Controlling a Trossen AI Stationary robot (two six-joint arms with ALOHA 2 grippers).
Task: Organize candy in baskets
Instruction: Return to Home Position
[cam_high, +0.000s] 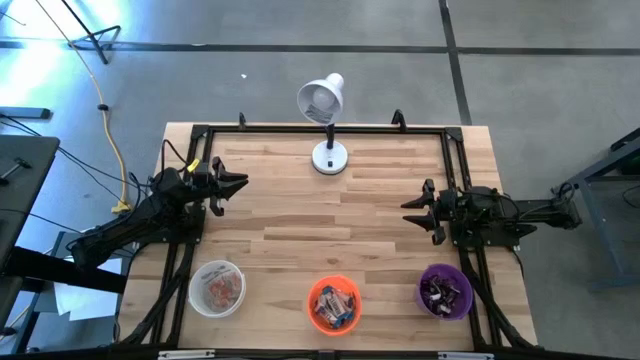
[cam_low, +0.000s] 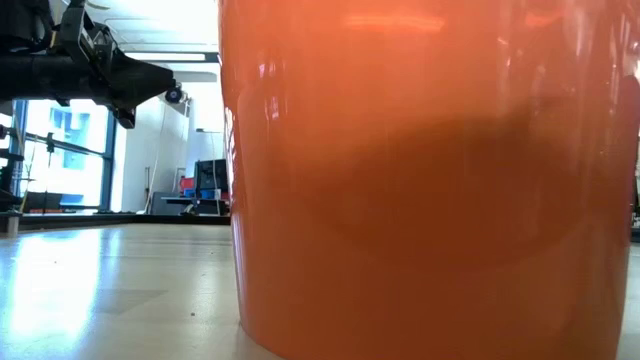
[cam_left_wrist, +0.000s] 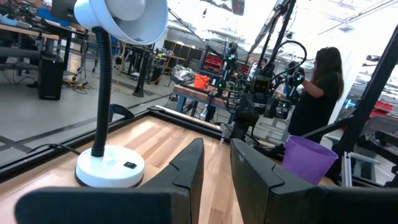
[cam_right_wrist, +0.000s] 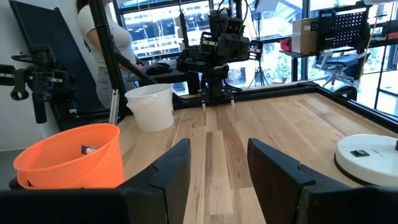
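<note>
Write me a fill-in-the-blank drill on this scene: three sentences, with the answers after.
Between the white basket and the purple basket stands the ____ one. The left pincer and the right pincer both hold nothing, and their fingers are ____. All the candy in view lies inside the ____.
Missing words: orange; open; baskets.

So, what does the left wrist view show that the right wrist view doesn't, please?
Only the left wrist view shows the purple basket, the lamp's head and the right arm. Only the right wrist view shows the orange basket, the white basket and the left arm. Both show the wooden table, the lamp's base and an open gripper: left gripper in one, right gripper in the other.
</note>
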